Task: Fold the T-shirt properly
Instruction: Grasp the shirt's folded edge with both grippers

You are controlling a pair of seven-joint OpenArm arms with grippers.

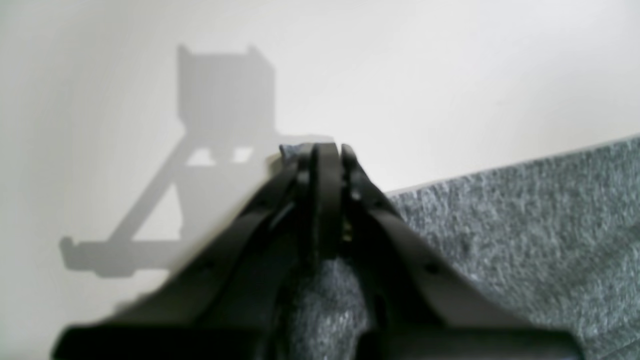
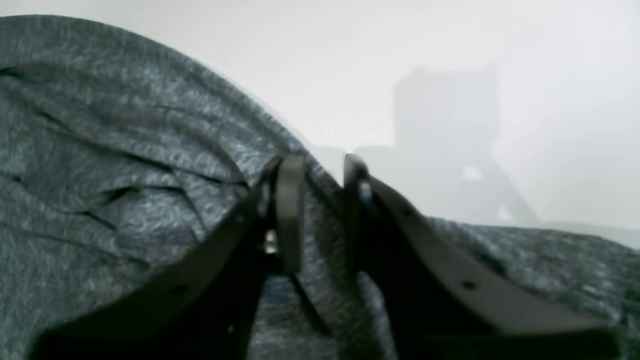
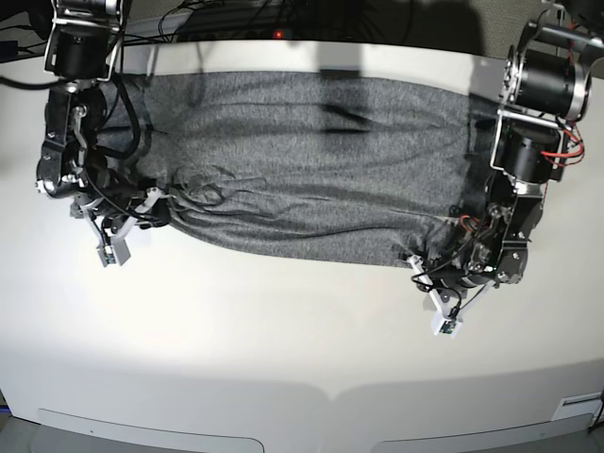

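The heather-grey T-shirt (image 3: 311, 160) lies stretched sideways across the back half of the white table (image 3: 283, 340), with creases along its near edge. My left gripper (image 3: 418, 260) sits at the shirt's near right corner. In the left wrist view the left gripper (image 1: 325, 150) is shut, with a bit of the shirt (image 1: 525, 225) pinched at its tips. My right gripper (image 3: 159, 204) is at the shirt's near left edge. In the right wrist view the right gripper (image 2: 322, 172) is still partly open, with a raised ridge of the shirt (image 2: 125, 165) between its fingers (image 2: 290, 200).
Dark cables (image 3: 236, 24) run along the table's back edge behind the shirt. Both arm bases stand at the back corners. Bare white tabletop shows in front of the shirt, down to the front edge (image 3: 330, 394).
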